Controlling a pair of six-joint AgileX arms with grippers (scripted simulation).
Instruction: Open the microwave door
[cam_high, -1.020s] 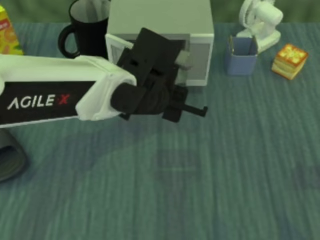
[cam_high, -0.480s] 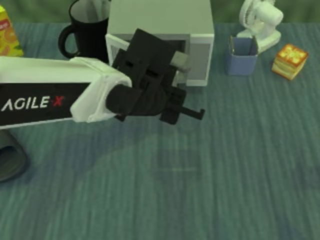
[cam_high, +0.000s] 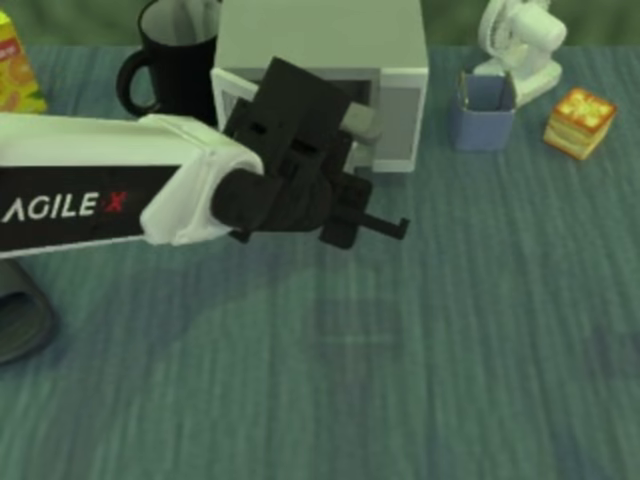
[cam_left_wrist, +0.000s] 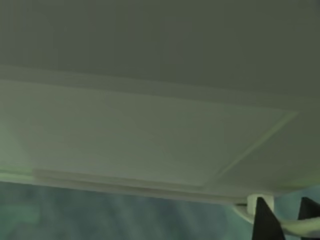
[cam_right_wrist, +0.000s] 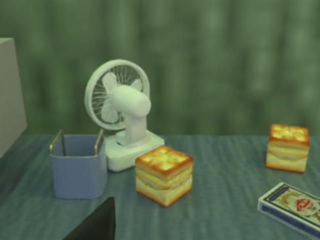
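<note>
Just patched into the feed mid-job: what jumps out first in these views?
The left arm dominates, reaching across from the table's left, with the left gripper pressed up against the front of the microwave at the rear centre, its fingers straddling a pale handle at the microwave door. To the right stand a blue-grey cup, a white fan and an orange sandwich block.

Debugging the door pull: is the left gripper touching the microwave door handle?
Touching. Left wrist view shows the left gripper straddling the door's white handle bar, its fingers against it.
</note>
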